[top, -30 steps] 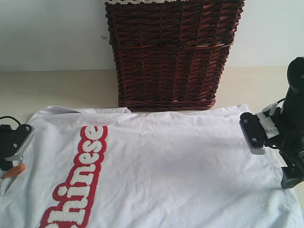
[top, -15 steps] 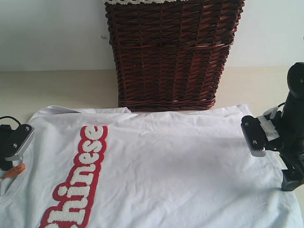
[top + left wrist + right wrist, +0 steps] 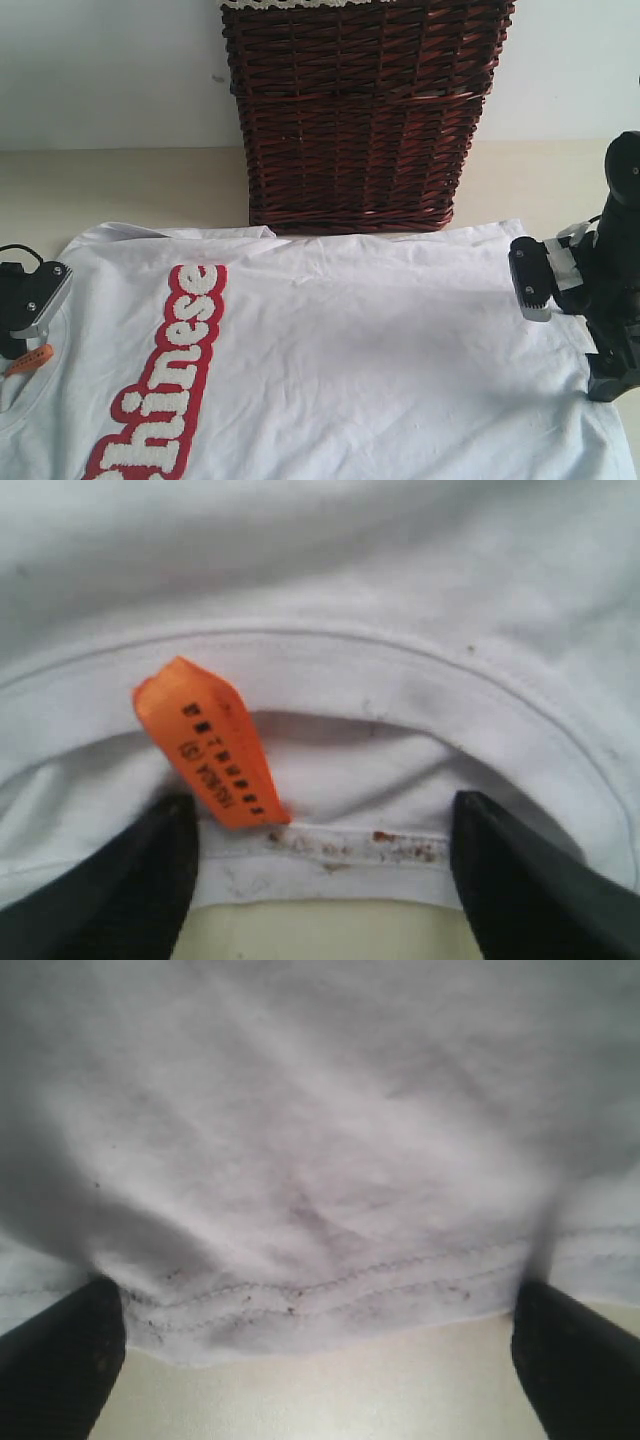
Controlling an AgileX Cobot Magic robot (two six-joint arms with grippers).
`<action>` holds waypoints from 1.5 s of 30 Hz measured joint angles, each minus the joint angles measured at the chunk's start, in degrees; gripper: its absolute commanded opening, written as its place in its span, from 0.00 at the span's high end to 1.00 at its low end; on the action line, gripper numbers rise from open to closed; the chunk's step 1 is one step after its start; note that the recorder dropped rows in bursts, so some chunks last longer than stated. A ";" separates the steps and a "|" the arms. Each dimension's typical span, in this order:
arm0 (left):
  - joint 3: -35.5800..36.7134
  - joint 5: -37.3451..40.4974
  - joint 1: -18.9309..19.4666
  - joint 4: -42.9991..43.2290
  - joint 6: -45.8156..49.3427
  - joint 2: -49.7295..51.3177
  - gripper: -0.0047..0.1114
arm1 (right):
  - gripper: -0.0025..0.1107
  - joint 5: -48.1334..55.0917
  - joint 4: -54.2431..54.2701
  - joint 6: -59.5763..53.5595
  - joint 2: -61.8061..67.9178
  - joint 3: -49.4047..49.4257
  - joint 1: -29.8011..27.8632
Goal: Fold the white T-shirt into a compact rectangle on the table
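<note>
White T-shirt [image 3: 350, 350] covers the tabletop [image 3: 120, 190]. Left end effector [image 3: 325, 870] gapes at its collar [image 3: 400, 690], right end effector [image 3: 315, 1360] at its hem [image 3: 330, 1290].

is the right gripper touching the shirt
Cannot tell. In the right wrist view the right gripper stands open with the shirt hem between its fingers, but neither contact nor a gap shows plainly.

Low at the left edge, left pincer [image 3: 24, 315], jaws spread wide, dark left fingers [image 3: 110, 890] well apart. Low at the right edge, right pincer [image 3: 568, 328], likewise spread, right fingers [image 3: 60, 1360] far apart. Behind it, black right arm [image 3: 625, 190] rising at the frame's edge.
</note>
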 measured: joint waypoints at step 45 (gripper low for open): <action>0.00 0.00 0.00 0.00 0.10 0.00 0.36 | 0.08 -0.79 0.84 -10.32 0.00 0.00 0.00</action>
